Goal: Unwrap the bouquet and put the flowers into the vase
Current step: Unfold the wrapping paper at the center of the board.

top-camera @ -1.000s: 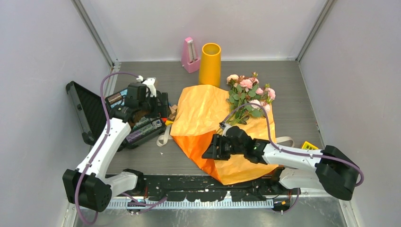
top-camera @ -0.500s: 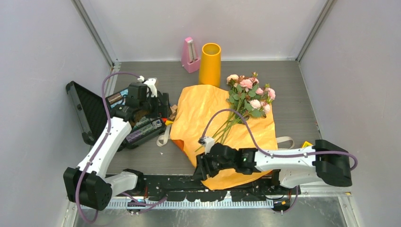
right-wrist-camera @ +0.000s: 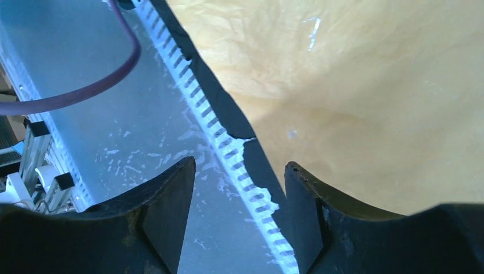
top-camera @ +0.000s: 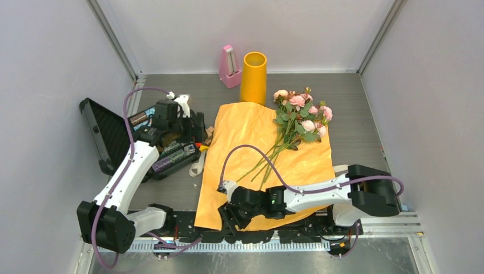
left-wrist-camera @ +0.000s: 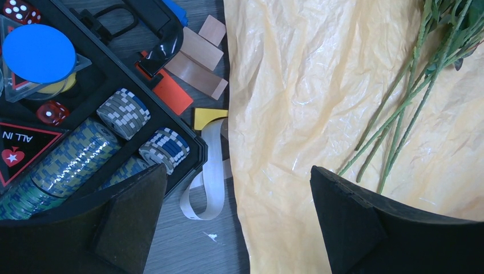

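The orange paper [top-camera: 251, 148] lies spread flat, and the flowers [top-camera: 299, 111] rest on it with pink heads at the far right and green stems [left-wrist-camera: 399, 114] running toward the near left. Behind the paper stands the upright yellow-orange vase [top-camera: 254, 77]. A loose beige ribbon [left-wrist-camera: 208, 171] lies beside the paper's left edge. My right gripper [top-camera: 230, 216] hovers at the paper's near edge, over the slotted rail, open with nothing between its fingers [right-wrist-camera: 241, 165]; the paper [right-wrist-camera: 354, 85] is just right of it. Left gripper [top-camera: 191, 123] hangs open above the paper's left edge [left-wrist-camera: 238, 182].
An open black case [top-camera: 114, 137] with poker chips [left-wrist-camera: 122, 111] and dice sits at the left. Wooden blocks [left-wrist-camera: 200, 51] lie between it and the paper. A pink metronome [top-camera: 229, 67] stands left of the vase. A slotted metal rail [right-wrist-camera: 228, 148] runs along the near edge.
My right gripper has swept left and toward the near edge, dragging the paper's folded part out flat. Its jaws have widened and are off the paper. The left arm has stayed put.
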`<state>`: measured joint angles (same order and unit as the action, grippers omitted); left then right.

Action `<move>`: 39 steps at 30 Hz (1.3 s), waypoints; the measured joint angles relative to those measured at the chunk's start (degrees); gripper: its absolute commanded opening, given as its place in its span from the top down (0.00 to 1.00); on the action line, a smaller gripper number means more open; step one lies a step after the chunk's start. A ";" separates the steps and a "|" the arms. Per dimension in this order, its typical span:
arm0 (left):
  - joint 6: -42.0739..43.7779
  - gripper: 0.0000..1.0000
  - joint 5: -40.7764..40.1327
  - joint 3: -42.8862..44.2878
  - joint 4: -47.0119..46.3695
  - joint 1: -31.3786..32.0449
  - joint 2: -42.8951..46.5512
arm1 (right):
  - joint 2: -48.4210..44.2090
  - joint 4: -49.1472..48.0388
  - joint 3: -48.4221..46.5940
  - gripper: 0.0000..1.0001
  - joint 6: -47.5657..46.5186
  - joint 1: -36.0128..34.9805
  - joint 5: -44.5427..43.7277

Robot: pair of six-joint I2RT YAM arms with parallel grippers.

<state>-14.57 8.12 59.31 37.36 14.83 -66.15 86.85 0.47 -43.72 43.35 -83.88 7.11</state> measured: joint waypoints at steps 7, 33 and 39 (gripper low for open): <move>0.02 0.00 0.07 0.00 0.00 0.00 0.00 | -10.75 8.79 -0.98 0.30 -1.55 -0.33 -3.50; 0.02 0.00 0.07 0.00 0.02 0.00 0.00 | 8.81 11.85 -11.47 0.42 -3.98 1.66 -27.61; 0.02 0.00 0.07 0.00 0.02 0.00 0.00 | 14.12 12.15 -15.98 0.43 -6.60 -0.09 -30.86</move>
<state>-14.55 8.19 59.31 37.39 14.83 -66.15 100.97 12.62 -59.70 36.75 -83.96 -23.75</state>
